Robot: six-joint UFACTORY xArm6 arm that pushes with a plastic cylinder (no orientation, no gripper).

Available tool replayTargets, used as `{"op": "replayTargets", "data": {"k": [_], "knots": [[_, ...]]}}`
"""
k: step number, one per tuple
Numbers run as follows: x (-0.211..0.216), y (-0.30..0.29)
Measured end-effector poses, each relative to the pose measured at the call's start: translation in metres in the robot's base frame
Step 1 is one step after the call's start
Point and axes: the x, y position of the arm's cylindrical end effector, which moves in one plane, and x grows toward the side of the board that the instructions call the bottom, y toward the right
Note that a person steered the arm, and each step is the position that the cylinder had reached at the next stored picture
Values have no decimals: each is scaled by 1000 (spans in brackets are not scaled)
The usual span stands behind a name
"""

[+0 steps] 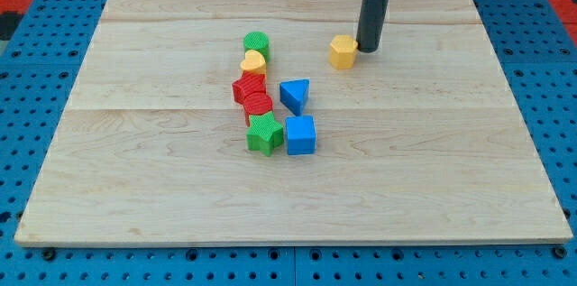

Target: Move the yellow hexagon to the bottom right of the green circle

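The yellow hexagon (343, 51) lies on the wooden board right of centre near the view's top. My tip (368, 49) stands just to its right, touching or nearly touching it. The green circle (256, 42) lies well to the hexagon's left, at the top of a cluster of blocks. A yellow heart (254, 60) sits right below the green circle, touching it.
Below the heart lie a red star (249, 86) and a red cylinder-like block (259, 105), then a green star (265, 133). A blue triangle (295, 96) and a blue cube (300, 135) lie on the cluster's right side. The board (135, 187) rests on a blue pegboard.
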Motion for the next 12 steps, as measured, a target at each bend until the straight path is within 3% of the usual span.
{"op": "replayTargets", "data": {"k": [1, 5, 7, 8, 9, 12], "knots": [[-2, -42], [-1, -81], [-86, 12], [-70, 5], [-6, 5], [31, -65]]}}
